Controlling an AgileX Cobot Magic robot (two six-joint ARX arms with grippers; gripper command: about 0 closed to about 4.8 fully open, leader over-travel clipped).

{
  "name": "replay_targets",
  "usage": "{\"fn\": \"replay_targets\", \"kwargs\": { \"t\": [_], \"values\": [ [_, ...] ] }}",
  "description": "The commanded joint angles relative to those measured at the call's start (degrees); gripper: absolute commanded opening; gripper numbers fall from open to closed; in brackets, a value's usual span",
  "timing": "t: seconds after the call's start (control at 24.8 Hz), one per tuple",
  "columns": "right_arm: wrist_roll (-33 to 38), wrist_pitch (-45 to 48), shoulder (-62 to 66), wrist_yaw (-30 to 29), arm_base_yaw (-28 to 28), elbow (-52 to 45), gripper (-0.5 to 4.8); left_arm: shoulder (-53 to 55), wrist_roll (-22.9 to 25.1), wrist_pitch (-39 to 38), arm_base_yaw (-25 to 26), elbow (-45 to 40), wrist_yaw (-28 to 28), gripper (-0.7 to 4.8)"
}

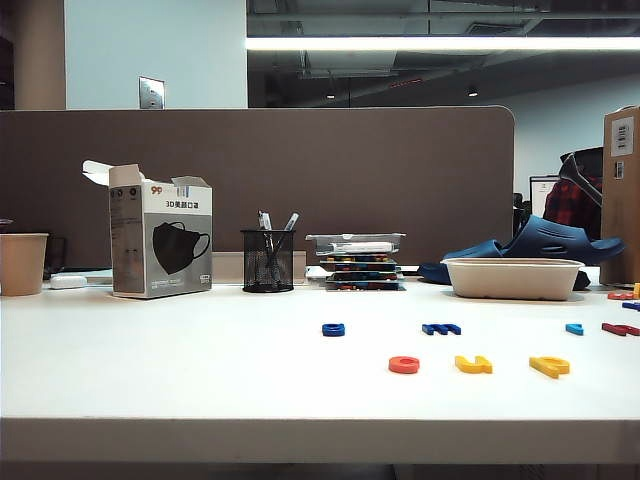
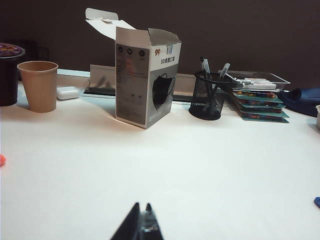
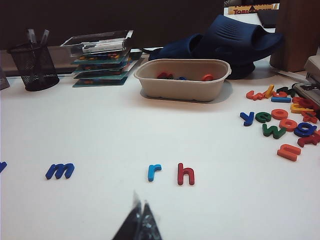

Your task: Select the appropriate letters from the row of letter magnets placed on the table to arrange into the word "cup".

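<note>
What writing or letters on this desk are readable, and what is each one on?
"99": red logo on the mask box.
"3D": start of the box's title; the characters after it are too small to read.
"m", "r", "h": loose letter magnets on the table.
Box's side panel and barcode: too small.

Only the fingertips show: the left gripper (image 2: 140, 221) is a pair of thin black tapering blades with a greyish inner face, and the right gripper (image 3: 139, 221) looks alike, dark, glossy, slightly blurred
</note>
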Motion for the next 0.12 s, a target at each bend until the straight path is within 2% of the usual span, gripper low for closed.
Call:
{"fn": "replay_targets", "kwargs": {
  "t": [0.04,0.12],
  "values": [
    [0.04,0.94,0.02,0.0,-0.02,-0.44,-0.01,0.02,-0.17,0.48,0.13,0.17,0.24,-0.05],
    [0.04,0.94,0.02,-0.02,-0.02,-0.44,-0.01,0.02,-0.17,0.48,0.13,0.17,0.24,-0.05]
  ]
}}
